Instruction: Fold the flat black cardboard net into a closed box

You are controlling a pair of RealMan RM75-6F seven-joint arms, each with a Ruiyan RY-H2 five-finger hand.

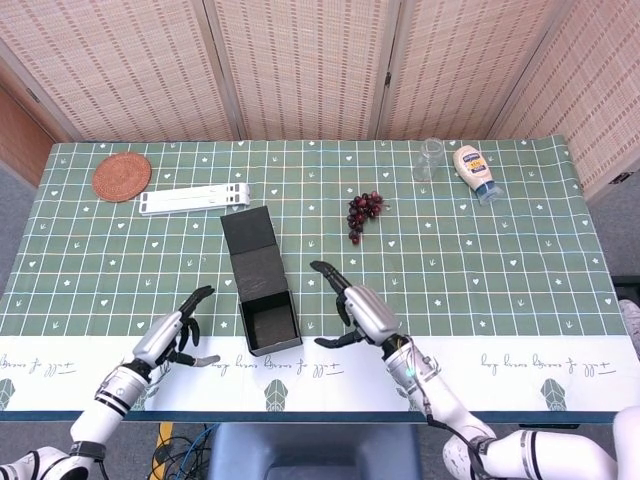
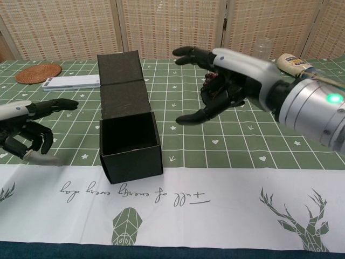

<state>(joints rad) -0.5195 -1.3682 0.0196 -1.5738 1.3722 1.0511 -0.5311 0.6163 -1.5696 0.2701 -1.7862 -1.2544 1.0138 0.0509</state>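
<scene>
Woven cane screens stand behind a desk (image 1: 500, 260) covered with a green checked cloth that has a white printed band along the near edge. On it, near the front and a little left of centre, sits the black box (image 1: 270, 322). Its four walls already stand and its open top shows an empty inside. The lid flap (image 1: 250, 236) is not folded over. It stretches away from the back wall towards the far side and appears to lie more or less flat, though the chest view makes its tilt hard to judge.

So the body looks formed and the closing is left: the flap must swing forward and down over the opening, and its end panel probably has to tuck in at the front wall.

Neither robot hand touches the cardboard. The left robot hand (image 1: 172, 338) hovers beside the box on its left, fingers loosely curled but apart, holding nothing. The right robot hand (image 2: 226, 81) hovers to the right of the box, spread wide and empty.

Further back lie grapes (image 1: 364, 212), a glass (image 1: 430, 158), a squeeze bottle (image 1: 475, 172), a woven coaster (image 1: 122, 176) and a white folding stand (image 1: 194, 200).
</scene>
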